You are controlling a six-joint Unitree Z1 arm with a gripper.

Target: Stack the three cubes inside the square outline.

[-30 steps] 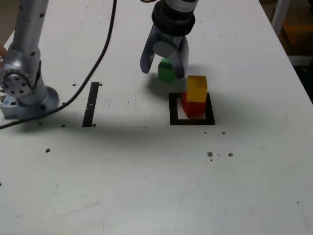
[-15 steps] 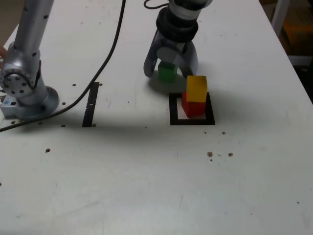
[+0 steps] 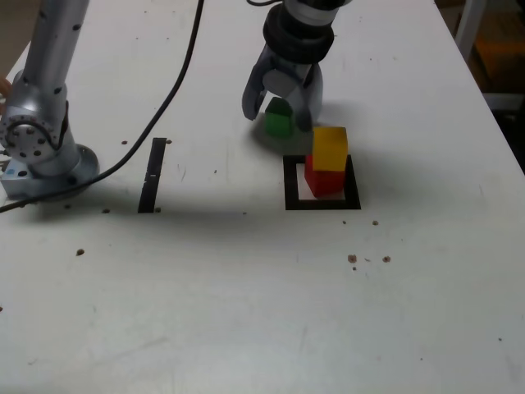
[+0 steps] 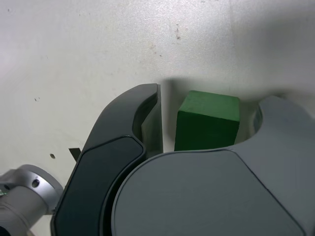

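Pincer (image 3: 277,121) shifted, astride green cube (image 4: 206,123); yellow cube (image 3: 330,149) atop red cube (image 3: 326,182) nearby

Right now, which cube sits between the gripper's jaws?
The green cube; it stands on the table, outside the square outline, unlike the stacked red and yellow ones.

Inside the square outline (image 3: 290,185), upper cube (image 3: 330,149) on lower cube (image 3: 326,182). Behind, toward the exterior view's left, third cube (image 3: 279,125) on the table (image 3: 205,304). Farther left, tape strip (image 3: 149,185).
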